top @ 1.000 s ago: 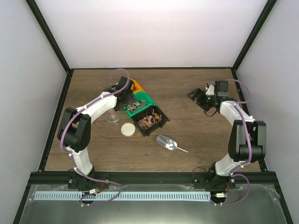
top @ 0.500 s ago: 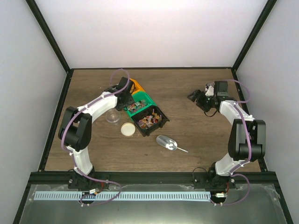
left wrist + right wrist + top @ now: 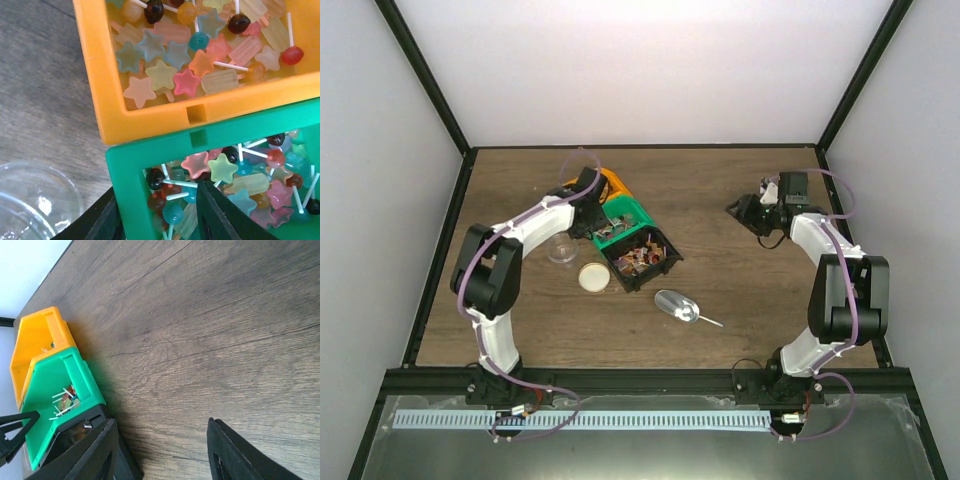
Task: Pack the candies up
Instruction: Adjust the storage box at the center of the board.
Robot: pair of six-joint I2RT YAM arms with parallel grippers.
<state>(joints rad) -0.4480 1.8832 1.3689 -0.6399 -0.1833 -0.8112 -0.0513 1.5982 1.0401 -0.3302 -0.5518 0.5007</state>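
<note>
Nearest the arm bases on the wooden table (image 3: 750,320), a silver metal scoop (image 3: 682,306) lies on its own. A round beige lid (image 3: 593,277) sits to its left, and a clear round container (image 3: 561,249) stands just beyond the lid.

Three bins run in a diagonal row, each touching the next. The black bin (image 3: 665,268) comes first and holds wrapped candies (image 3: 640,258) in mixed colours. The green bin (image 3: 125,165) behind it holds star-shaped sweets and lollipops. The left gripper (image 3: 157,200) is partly open and straddles this bin's near wall, with one finger outside it and the other down among the sweets. Its jaws are not pressed onto the wall, and nothing is visibly pinched between them. The orange bin (image 3: 100,75) is farthest and holds more of the same.

Well apart on the right, the right gripper (image 3: 160,440) hangs over bare wood with its jaws apart and nothing between them.
</note>
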